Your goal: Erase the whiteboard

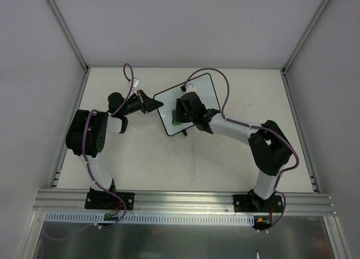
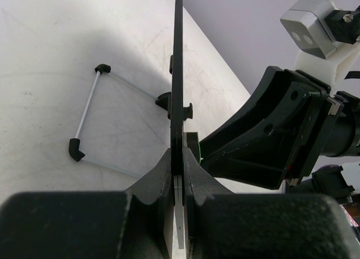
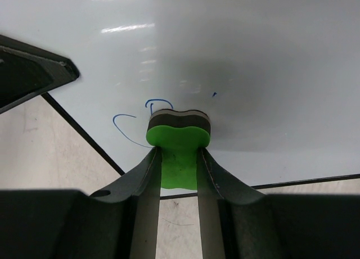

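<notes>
The left gripper (image 2: 179, 162) is clenched on the whiteboard (image 1: 207, 90), pinching its thin black frame at the near short end. That sends the board's long axis straight away from those fingertips, out across the desk (image 1: 146, 158). And here is the right gripper (image 3: 178, 150), clamped on a green eraser (image 3: 179, 136), whose dark felt face looks pressed against the white surface directly ahead of it.

Now the bit that matters: the blue pen strokes (image 3: 157, 100) sit just left of the eraser and a touch beyond it, on the side toward the left gripper. One tiny blue speck (image 3: 214, 94) lies ahead and slightly right. The rest of the face in the wrist view looks clean. The right arm is the one on the job. From here, a short sideways pass to its left should catch the strokes, then a nudge forward for the speck.
</notes>
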Controlling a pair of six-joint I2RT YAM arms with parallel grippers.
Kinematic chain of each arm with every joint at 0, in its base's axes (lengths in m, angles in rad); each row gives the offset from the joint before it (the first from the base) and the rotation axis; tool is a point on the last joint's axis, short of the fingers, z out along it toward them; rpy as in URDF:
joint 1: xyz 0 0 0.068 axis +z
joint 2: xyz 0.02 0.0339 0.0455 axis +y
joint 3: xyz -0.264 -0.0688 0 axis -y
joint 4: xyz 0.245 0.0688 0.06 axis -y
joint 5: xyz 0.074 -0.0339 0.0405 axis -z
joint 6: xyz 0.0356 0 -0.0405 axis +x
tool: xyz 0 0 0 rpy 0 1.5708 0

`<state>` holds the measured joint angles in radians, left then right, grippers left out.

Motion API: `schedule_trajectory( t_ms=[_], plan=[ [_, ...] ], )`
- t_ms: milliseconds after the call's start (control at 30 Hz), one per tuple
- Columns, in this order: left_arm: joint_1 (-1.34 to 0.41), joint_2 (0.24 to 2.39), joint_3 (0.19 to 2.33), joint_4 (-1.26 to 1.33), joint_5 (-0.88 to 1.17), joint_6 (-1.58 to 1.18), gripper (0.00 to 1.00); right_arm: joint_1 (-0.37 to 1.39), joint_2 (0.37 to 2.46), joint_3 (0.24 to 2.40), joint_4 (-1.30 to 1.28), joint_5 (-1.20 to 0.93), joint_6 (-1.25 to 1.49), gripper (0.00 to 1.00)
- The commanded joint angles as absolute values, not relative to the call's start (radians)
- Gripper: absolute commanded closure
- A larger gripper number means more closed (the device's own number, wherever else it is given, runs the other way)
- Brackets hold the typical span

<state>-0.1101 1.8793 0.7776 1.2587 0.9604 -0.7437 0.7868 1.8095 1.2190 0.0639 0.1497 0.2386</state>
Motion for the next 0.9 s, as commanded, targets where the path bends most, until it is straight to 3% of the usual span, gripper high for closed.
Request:
schedule_trajectory(
  t_ms=[0, 467, 867],
  plan=[
    [-0.141, 1.862, 0.793, 1.388, 1.089, -0.706, 1.0, 0.815, 1.876, 1.227, 0.121, 0.118, 0.265, 1.0],
    [-0.141, 1.862, 0.793, 1.387, 1.089, -0.706, 1.0, 0.825, 1.825, 1.189, 0.117, 0.155, 0.273, 0.99],
    [-0.141, 1.864, 0.795, 1.399, 1.092, -0.715, 1.0, 0.66, 1.753, 1.207, 0.075, 0.106, 0.222, 1.0]
  ],
)
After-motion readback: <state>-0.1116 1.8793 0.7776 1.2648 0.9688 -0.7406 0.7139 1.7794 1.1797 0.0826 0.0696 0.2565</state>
